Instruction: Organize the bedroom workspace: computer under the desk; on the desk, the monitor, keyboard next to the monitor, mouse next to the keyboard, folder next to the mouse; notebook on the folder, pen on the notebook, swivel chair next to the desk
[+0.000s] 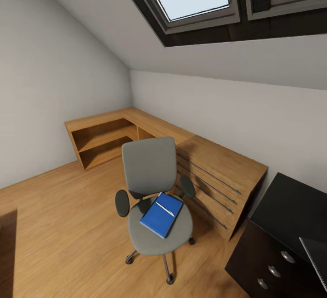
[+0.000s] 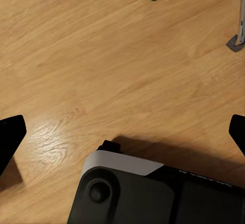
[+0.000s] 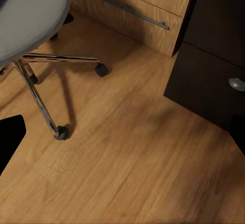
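The main risk lay in the swivel chair (image 1: 152,193) itself: it stood on castors on a smooth wood floor (image 1: 68,225), so any push from an arm reaching for the folder (image 1: 161,214) could have rolled or turned it away and spoiled the grasp. The folder lay flat on the soft seat with little edge exposed, so jaws coming in at a poor angle might have slid it off the seat to the floor. A thin pale stripe ran across its cover, possibly the pen, though it was too small to tell; if loose, it could have rolled off once the folder tilted. The light-wood dresser (image 1: 218,171) stood close behind the chair, and the bench (image 1: 281,234) close to its right, leaving a tight space where an arm might have knocked either.

The folder looked bright blue, rectangular and thin, lying diagonally on the grey seat between the black armrests. The bench showed a black top and black drawers with round silver knobs (image 3: 237,84).

In the left wrist view the left gripper (image 2: 122,132) hung over bare floor with its dark fingertips (image 2: 10,134) spread wide and nothing between them. The right gripper (image 3: 125,132) was likewise spread and empty, pointed at the floor between the chair's chrome base (image 3: 46,111) and the bench
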